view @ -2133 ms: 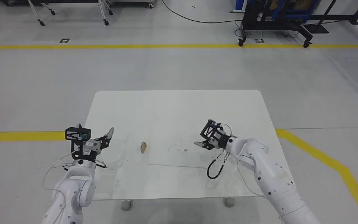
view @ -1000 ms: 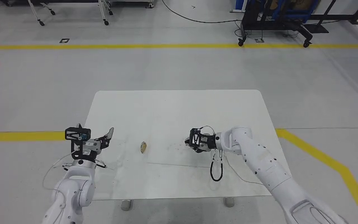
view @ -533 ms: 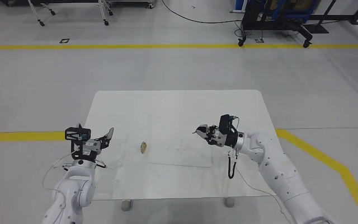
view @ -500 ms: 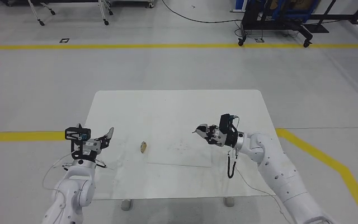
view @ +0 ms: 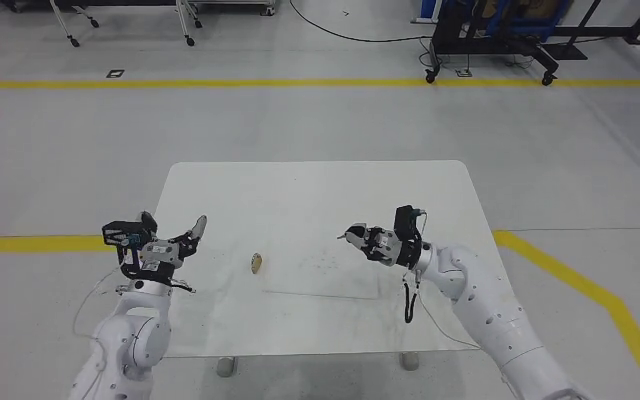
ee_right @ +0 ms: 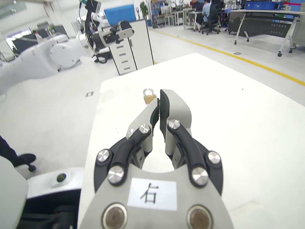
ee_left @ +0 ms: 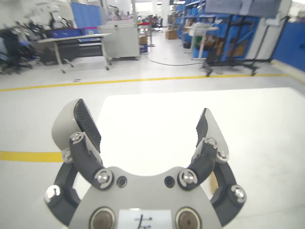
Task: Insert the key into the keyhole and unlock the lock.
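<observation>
Found the lock (view: 257,262) lying on the white worktop (view: 300,190), between the two arms and apart from both. Saw the right gripper (ee_right: 159,100) hanging above the worktop, aimed at the lock, fingers (ee_right: 175,110) clenched tight; could make out a thin key pinched in there. Noticed the left gripper (ee_left: 143,110) parked by the worktop's left edge, fingers spread wide, gripping nothing. Biggest worry, probably: poking at a loose, unsteadied lock and just shoving it along, or twisting a thinly gripped key askew.
</observation>
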